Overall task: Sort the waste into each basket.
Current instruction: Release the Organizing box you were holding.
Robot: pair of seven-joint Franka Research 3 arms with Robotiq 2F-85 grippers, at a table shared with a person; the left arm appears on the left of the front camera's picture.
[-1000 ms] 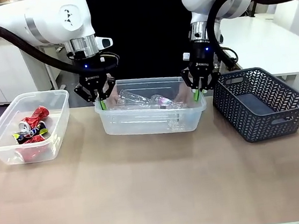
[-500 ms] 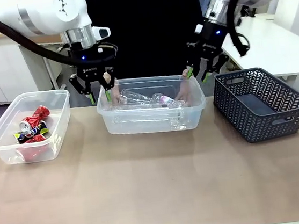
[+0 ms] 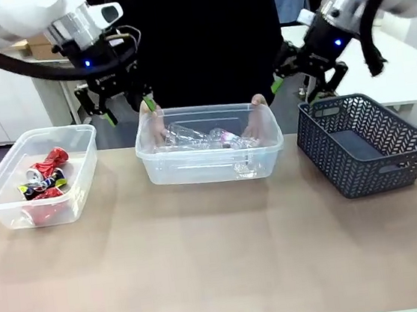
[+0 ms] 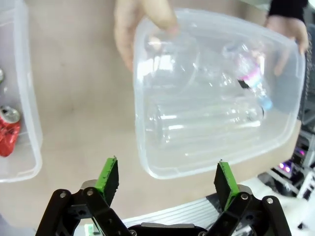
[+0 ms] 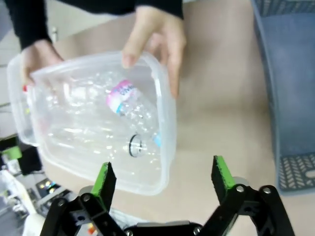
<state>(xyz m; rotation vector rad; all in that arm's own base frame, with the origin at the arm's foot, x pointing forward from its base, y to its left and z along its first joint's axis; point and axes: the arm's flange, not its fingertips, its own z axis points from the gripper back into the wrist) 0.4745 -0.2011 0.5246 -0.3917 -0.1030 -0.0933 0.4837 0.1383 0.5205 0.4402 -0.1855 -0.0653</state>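
Note:
The middle clear basket (image 3: pixel 210 169) holds clear plastic bottles (image 3: pixel 206 137), and a person's hands (image 3: pixel 257 120) grip its two ends. My left gripper (image 3: pixel 125 109) hangs open above and left of that basket, holding nothing. My right gripper (image 3: pixel 297 89) hangs open above its right end, also holding nothing. In the left wrist view my left gripper (image 4: pixel 167 178) looks down on the basket (image 4: pixel 147 162) and a hand (image 4: pixel 133 29). In the right wrist view my right gripper (image 5: pixel 162 177) is over the basket's rim (image 5: pixel 165 123), with a pink-labelled bottle (image 5: pixel 123 98) inside.
At the left stands a clear basket (image 3: pixel 3 202) with crushed red and black cans (image 3: pixel 46 182). A dark lattice basket (image 3: pixel 365 145) stands at the right, close beside the middle one. The near half of the table is bare.
Both grippers have opened off the middle basket's rim and risen up and outward. The person's hands stay on the basket.

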